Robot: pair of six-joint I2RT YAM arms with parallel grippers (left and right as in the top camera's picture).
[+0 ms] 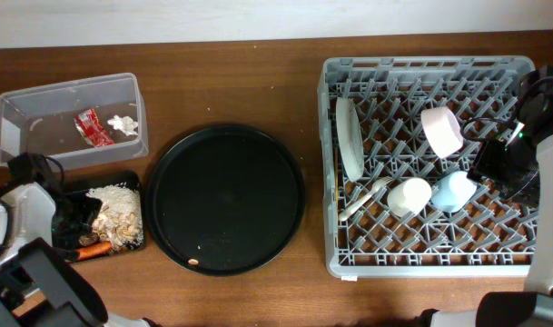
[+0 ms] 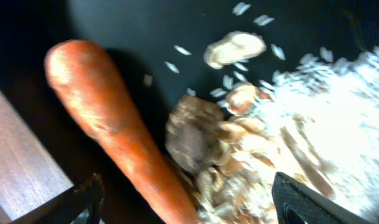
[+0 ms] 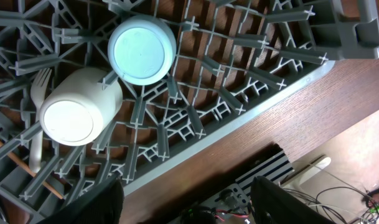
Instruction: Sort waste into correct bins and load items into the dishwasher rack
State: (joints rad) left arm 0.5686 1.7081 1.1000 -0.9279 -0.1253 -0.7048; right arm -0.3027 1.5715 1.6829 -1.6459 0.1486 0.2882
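Observation:
The orange carrot (image 2: 114,137) lies in the shallow black tray (image 1: 131,179) beside a small dark brown lump (image 2: 192,134) and pale rice-like scraps (image 2: 326,118). My left gripper (image 2: 189,208) is open low over the tray, its fingers either side of the carrot's end and the scraps; it also shows in the overhead view (image 1: 74,218). The clear tub (image 1: 40,104) holds the red wrapper (image 1: 91,127) and the tissue wad (image 1: 123,123). The grey rack (image 1: 521,263) holds the plate (image 1: 349,136), pink bowl (image 1: 441,130), white cup (image 3: 77,112), blue cup (image 3: 142,50), fork (image 3: 40,118) and chopsticks (image 3: 21,165). My right gripper (image 3: 186,202) is open and empty over the rack's right edge.
The large round black tray (image 1: 226,200) sits mid-table between the bins and the rack, with one small scrap (image 1: 192,262) near its front rim. The table's front edge and loose cables (image 3: 338,186) lie just past the rack.

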